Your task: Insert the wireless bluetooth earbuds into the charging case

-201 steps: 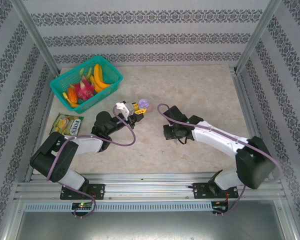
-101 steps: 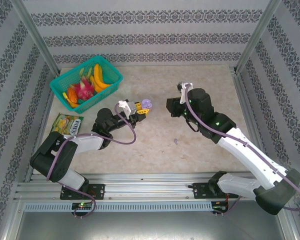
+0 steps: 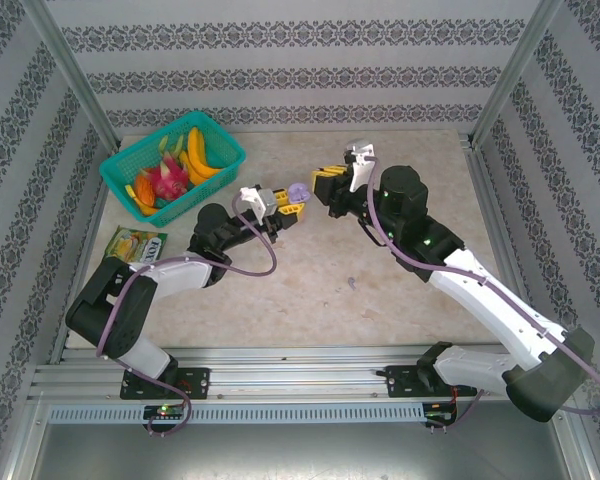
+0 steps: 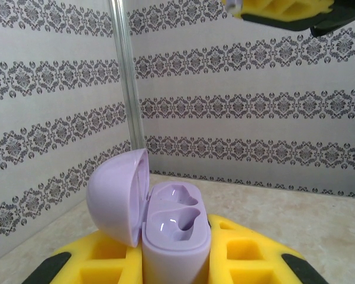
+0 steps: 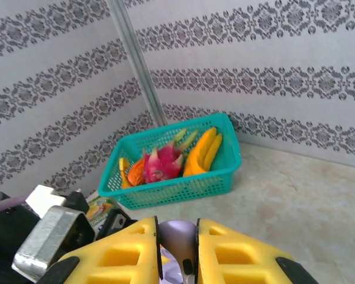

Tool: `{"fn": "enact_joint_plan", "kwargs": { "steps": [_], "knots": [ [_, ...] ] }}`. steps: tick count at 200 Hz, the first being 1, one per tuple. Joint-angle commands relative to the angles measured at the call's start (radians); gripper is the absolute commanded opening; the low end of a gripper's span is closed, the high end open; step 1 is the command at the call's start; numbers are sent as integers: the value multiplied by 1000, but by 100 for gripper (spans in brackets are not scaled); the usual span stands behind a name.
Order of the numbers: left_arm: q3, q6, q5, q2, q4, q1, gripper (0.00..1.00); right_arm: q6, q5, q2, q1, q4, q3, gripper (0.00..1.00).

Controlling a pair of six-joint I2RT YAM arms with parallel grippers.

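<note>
Pinched between the nearly closed yellow pads of the right gripper (image 3: 322,187), above mid-table: one lilac earbud (image 5: 178,238), its stem's lie hard to tell. Held just beside it at 9 o'clock in the overhead view, not touching: the lilac charging case (image 4: 176,234), clamped upright in the left gripper (image 3: 290,203), lid (image 4: 119,195) tipped open, both wells bare and facing up. Judged the right arm the one to close that gap, leftward. Lay loose on the table (image 3: 410,180) at 6 o'clock: another small bud (image 3: 352,283).
</note>
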Motion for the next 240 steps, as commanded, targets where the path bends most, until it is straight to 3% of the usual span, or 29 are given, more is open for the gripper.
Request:
{"fn": "enact_joint_plan", "kwargs": {
  "steps": [1,142,240],
  "knots": [
    [41,-26,23,14,55,-13,0,-19,-60,23,-4,102,-14,17],
    [83,-26,29,10,20,-15,0,46,-160,119,-9,162,-42,16],
    [83,-24,32,6,14,-15,0,31,-130,109,-30,157,-77,15]
  ]
}}
